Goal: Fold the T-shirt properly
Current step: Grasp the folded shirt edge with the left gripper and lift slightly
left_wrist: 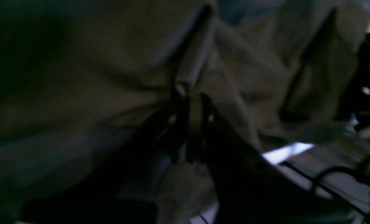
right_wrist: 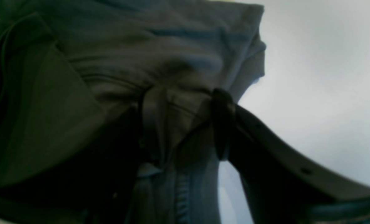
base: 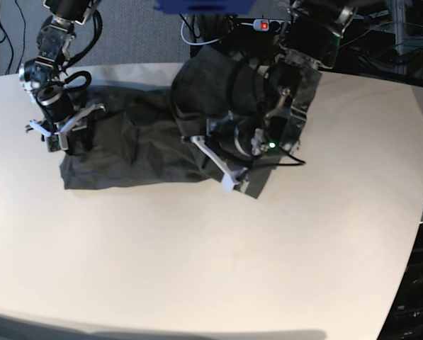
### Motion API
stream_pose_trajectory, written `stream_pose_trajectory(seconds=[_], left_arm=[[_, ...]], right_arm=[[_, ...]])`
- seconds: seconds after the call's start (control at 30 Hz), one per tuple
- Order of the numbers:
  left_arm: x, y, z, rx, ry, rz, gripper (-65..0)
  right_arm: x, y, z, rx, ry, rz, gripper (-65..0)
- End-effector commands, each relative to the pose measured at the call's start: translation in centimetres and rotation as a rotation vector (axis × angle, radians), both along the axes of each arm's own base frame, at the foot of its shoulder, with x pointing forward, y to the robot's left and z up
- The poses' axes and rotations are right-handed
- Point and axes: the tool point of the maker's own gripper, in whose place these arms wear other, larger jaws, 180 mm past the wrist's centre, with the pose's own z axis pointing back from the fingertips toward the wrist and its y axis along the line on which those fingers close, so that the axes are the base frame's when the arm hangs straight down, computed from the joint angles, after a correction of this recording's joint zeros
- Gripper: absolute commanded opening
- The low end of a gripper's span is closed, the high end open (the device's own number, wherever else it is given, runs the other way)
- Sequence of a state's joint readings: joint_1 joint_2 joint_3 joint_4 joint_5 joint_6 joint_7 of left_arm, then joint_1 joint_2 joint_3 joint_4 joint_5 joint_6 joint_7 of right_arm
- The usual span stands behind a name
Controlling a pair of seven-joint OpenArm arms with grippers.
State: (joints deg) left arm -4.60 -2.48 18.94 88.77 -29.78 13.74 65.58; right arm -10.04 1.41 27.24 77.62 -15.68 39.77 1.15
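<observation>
Grasping stage: the dark grey thin-fabric T-shirt (base: 147, 138) lies crumpled along the far edge of the pale round-cornered table (base: 211, 262). The left gripper (left_wrist: 189, 102) is pinched tight on a fold of cloth; the right gripper (right_wrist: 185, 118) stands part open astride a bunched hem. Next, I judge, lift and spread; broad bare tabletop lies nearer the viewer

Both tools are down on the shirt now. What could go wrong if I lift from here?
1. The left tool is shut on only a thin pinch of the T-shirt; it may slip out on lifting.
2. The right tool has fabric bunched between wide-set fingers; its hold looks uncertain, so one side could drop.
3. The shirt lies crumpled near the far edge of the table, so any fold may trap wrinkles.
</observation>
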Motion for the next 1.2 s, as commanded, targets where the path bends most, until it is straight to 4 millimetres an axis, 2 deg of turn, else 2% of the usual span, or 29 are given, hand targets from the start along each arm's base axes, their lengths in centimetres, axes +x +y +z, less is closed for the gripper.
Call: stream_pose_trajectory(seconds=[0.0,0.1,0.17,0.27,0.43,0.53,0.93,1.07,1.17], left_arm=[[1.1,-0.4,1.7,-0.026,-0.052,0.000,-62.2],[1.5,-0.4,2.6,-0.038,-0.075,0.008,-62.2],[2.1,0.3,2.9,-0.046,-0.082,0.040,-62.2],[2.8,1.3,2.9,-0.051,-0.083,0.082,-62.2],[3.3,1.9,3.2,-0.053,-0.092,0.104,-62.2],[3.5,1.6,3.5,-0.063,-0.097,0.103,-62.2],[5.8,-2.1,7.9,-0.167,-0.187,0.092,-62.2],[6.3,-2.2,8.5,-0.172,-0.201,0.092,-62.2],[5.9,-2.3,8.2,-0.164,-0.187,0.079,-62.3]], right_arm=[[-1.7,-0.5,-1.8,-0.054,0.112,0.014,-41.1],[-1.7,-0.5,-1.8,-0.054,0.112,0.014,-41.1],[-1.7,-0.5,-1.8,-0.054,0.112,0.014,-41.1],[-1.7,-0.5,-1.8,-0.054,0.112,0.014,-41.1],[-1.7,-0.5,-1.8,-0.054,0.112,0.016,-41.1],[-1.7,-0.5,-1.8,-0.055,0.112,0.016,-41.1],[-1.7,-0.5,-1.8,-0.055,0.112,0.016,-41.1],[-1.7,-0.5,-1.8,-0.055,0.114,0.016,-41.1],[-2.2,-0.5,-2.0,-0.055,0.123,0.017,-41.1]])
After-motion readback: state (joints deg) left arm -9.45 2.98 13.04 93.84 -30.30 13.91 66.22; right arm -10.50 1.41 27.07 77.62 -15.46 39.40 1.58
